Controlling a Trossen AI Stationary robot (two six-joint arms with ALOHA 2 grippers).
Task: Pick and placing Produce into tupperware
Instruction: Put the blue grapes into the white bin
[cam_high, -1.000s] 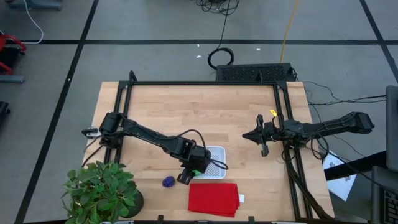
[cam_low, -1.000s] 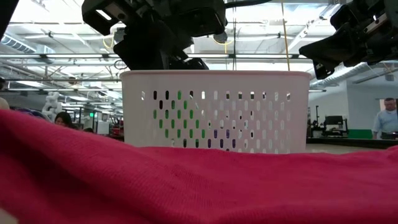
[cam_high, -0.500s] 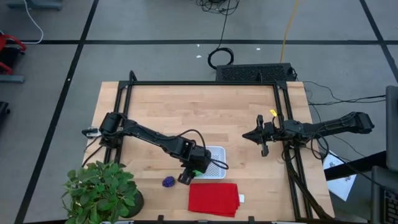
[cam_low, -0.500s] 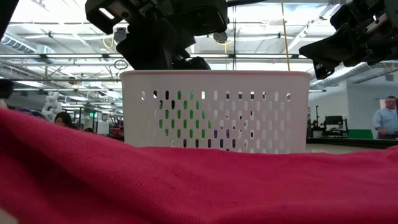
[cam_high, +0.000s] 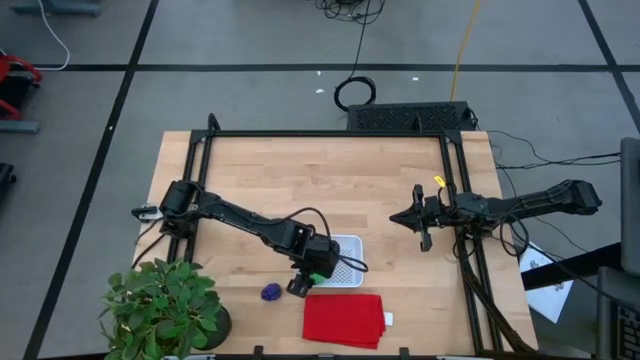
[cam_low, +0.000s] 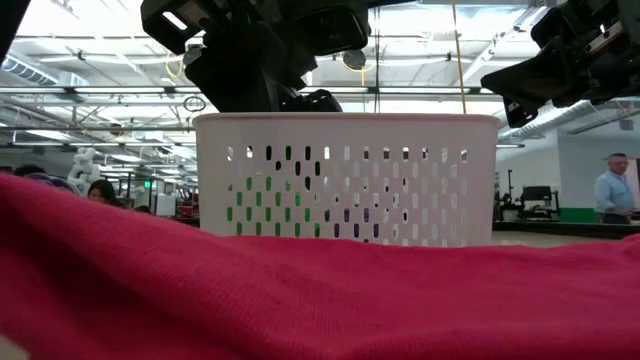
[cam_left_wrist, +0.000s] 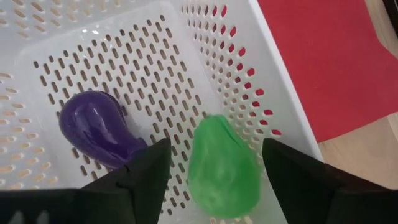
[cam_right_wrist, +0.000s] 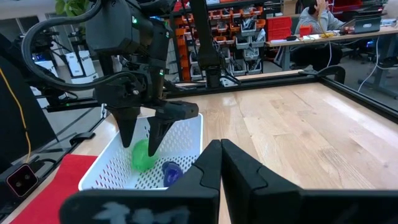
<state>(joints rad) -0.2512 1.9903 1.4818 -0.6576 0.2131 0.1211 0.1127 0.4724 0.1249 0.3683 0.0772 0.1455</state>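
The white container (cam_high: 344, 262) sits near the table's near edge. My left gripper (cam_left_wrist: 214, 149) hangs open over it, pointing down. The bright green piece (cam_left_wrist: 224, 168) lies between and below its fingers without touching them, by the container wall next to the red cloth. The elongated purple piece (cam_left_wrist: 96, 127) rests on the container's perforated bottom beside it. The roundish purple piece (cam_high: 271, 292) lies on the table, left of the container. My right gripper (cam_high: 425, 238) is shut and hovers over the table's right side; its closed fingers show in the right wrist view (cam_right_wrist: 221, 162).
A folded red cloth (cam_high: 345, 320) lies just in front of the container at the near edge. A big potted plant (cam_high: 165, 310) stands at the near left corner. Bare wood stretches across the table's middle and far side. People stand in the room beyond.
In the low view the green piece has sunk lower inside the container, from just under the left gripper toward the bottom. The left gripper has stayed over the container and edged slightly up. The right arm has kept still.
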